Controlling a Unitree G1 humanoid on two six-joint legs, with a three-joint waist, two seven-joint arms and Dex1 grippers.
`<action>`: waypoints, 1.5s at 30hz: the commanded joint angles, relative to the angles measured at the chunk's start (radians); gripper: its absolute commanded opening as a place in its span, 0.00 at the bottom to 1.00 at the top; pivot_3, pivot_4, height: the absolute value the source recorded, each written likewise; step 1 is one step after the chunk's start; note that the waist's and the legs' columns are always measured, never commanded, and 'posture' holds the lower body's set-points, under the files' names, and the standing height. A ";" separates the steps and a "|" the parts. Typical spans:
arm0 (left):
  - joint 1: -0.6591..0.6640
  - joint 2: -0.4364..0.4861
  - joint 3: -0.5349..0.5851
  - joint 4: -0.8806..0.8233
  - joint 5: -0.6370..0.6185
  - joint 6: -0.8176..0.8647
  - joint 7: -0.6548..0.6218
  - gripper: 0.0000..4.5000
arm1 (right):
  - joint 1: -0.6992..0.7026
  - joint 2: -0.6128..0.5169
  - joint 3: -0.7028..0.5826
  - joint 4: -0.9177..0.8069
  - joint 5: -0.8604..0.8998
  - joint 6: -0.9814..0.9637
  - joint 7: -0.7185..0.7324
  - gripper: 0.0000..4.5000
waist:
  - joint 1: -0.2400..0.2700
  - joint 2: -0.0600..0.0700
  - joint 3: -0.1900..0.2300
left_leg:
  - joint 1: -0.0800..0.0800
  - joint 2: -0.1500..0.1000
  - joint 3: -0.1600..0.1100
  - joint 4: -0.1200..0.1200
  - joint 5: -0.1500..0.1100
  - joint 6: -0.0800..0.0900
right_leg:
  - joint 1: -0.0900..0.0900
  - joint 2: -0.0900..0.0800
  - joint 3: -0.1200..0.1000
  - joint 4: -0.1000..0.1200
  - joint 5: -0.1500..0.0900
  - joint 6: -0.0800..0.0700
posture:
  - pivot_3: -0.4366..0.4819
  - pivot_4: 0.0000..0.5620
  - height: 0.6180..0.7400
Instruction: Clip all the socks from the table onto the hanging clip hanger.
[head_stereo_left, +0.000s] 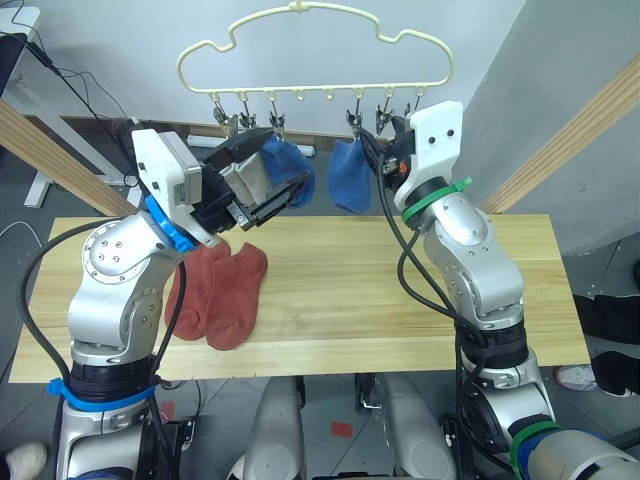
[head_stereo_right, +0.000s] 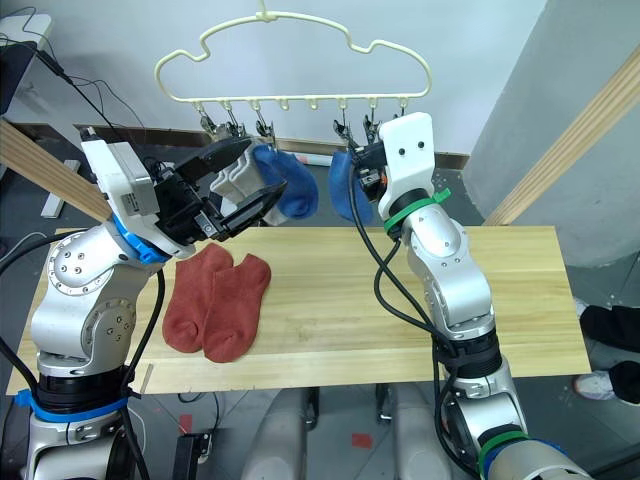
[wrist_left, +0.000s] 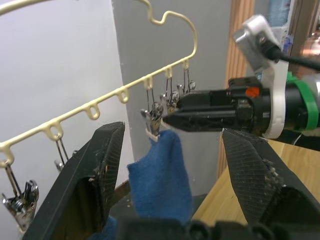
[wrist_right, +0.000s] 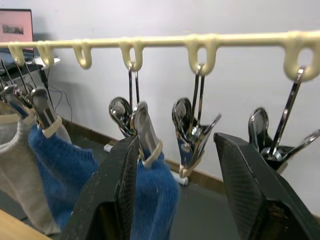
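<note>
- The table (head_stereo_left: 420, 290) is showing light wood with thin grain lines, smooth and a bit dull.
- The hanger (head_stereo_left: 310, 50) is looking like pale yellow plastic, smooth with a soft shine.
- The clips (wrist_right: 190, 125) are gleaming like shiny metal.
- The blue socks (wrist_right: 150, 200) are looking fuzzy and soft, like knitted cloth.
- The red socks (head_stereo_right: 215, 305) are lying as dull, soft cloth.
- The gripper fingers (wrist_left: 255, 175) are showing black, rough, grainy plastic.

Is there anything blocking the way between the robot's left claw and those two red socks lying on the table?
Nothing visible does. The left gripper hangs with open jaws up by the clip hanger, and the rust-red socks lie uncovered on the table below it, with only open air between.
</note>
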 joint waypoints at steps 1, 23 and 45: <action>0.006 0.001 -0.001 -0.029 0.000 -0.025 -0.008 0.76 | -0.004 0.006 -0.014 -0.030 -0.007 -0.028 -0.005 0.51 | 0.000 0.000 0.000 | 0.000 0.000 0.000 0.000 0.000 0.000 | 0.000 0.000 0.000 0.000 0.000 0.000 | 0.50 0.71 1.00; 0.013 -0.001 -0.011 -0.020 0.013 -0.041 -0.017 0.76 | -0.092 0.081 -0.040 0.100 -0.006 -0.084 -0.044 0.43 | -0.001 0.000 0.000 | 0.000 0.000 0.000 0.000 0.000 0.000 | 0.000 0.000 0.000 0.000 0.001 -0.001 | 0.50 0.69 1.00; 0.048 0.014 0.001 -0.034 0.012 -0.038 -0.013 0.76 | -0.173 0.152 -0.088 0.204 0.058 -0.119 -0.027 0.43 | 0.001 0.000 0.000 | 0.000 0.000 0.000 0.000 0.000 0.000 | 0.000 0.000 0.000 0.000 0.001 -0.002 | 0.52 0.69 1.00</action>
